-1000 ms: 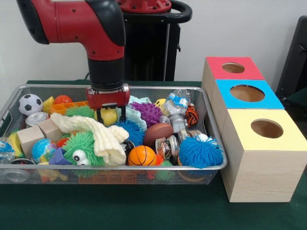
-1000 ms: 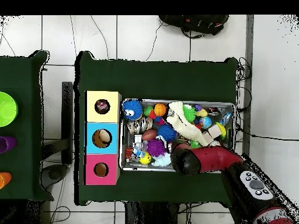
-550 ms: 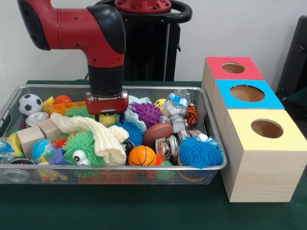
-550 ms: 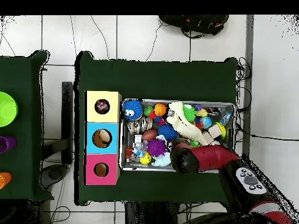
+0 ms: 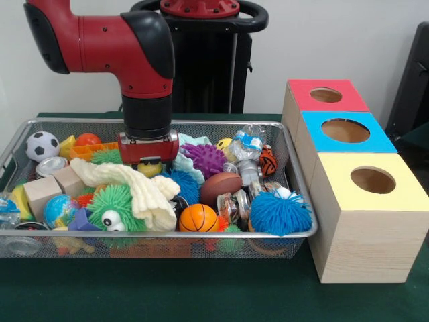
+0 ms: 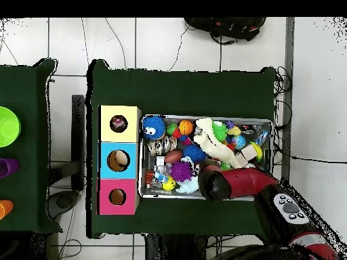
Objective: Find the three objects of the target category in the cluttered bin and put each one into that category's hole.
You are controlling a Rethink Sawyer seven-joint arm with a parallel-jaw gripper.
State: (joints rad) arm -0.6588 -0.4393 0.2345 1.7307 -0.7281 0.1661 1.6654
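Reaching gripper [image 5: 149, 161] down onto yellow toy [image 5: 149, 168] mid-bin [image 5: 295, 176], at 9 o'clock from purple spiky ball [image 5: 204, 158], jaws being wide open; next, probably closing and lifting toward box holes.

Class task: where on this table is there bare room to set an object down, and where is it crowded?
Bare green cloth runs along the front of the wire bin and the yellow box. The bin itself is packed with toys.
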